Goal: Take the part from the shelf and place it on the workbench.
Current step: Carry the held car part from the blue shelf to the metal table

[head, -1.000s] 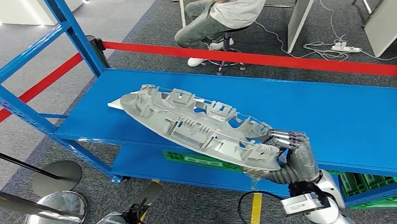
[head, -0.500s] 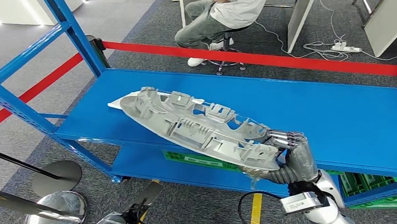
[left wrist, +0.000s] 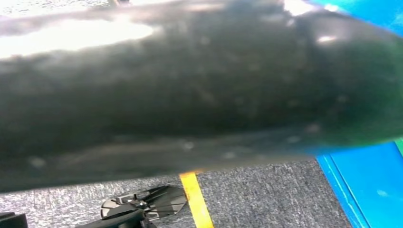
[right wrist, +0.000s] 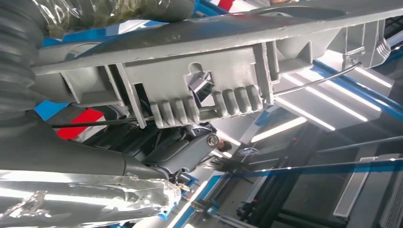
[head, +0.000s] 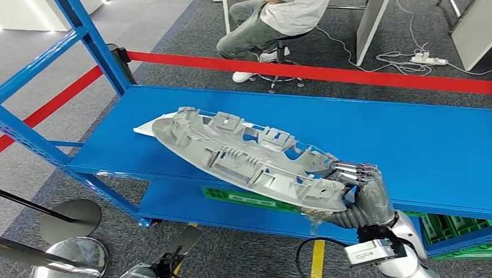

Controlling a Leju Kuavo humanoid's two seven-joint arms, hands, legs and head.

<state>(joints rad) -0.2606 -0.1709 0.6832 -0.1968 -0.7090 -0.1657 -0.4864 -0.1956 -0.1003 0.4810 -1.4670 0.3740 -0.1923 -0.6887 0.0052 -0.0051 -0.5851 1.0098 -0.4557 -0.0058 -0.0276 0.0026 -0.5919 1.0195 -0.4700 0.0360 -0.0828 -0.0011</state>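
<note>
Fingers (head: 356, 170) of my right hand (head: 368, 193) were clamped on the near end of the grey part (head: 250, 158), curled over its ribbed upper edge while the palm sat under it. The part was long and boat-shaped, its open, ribbed side facing up, and it lay slantwise over the top blue shelf (head: 416, 139). Its held end hung past the shelf's front edge; its far end was over the left part of the shelf, beside a thin white sheet (head: 145, 127) that lay flat there. I could not tell whether that far end touched the shelf or stood just clear of it.

From my right wrist I saw the open, ribbed side of the part (right wrist: 209, 90) close up, with its row of moulded ribs and a thin wire running along it, and a finger (right wrist: 71, 166) wrapped in crinkled clear plastic film below it.

My left arm (head: 137, 277) hung low at the bottom of the head view, over the grey carpet; whether its fingers were apart or together I could not tell. A dark blurred surface (left wrist: 190, 85) was close in front of my left wrist.

Beyond the shelf ran a red barrier tape (head: 327, 71), and behind it a person (head: 276, 20) sat on a stool. Green crates (head: 258, 200) stood on the lower shelf.
</note>
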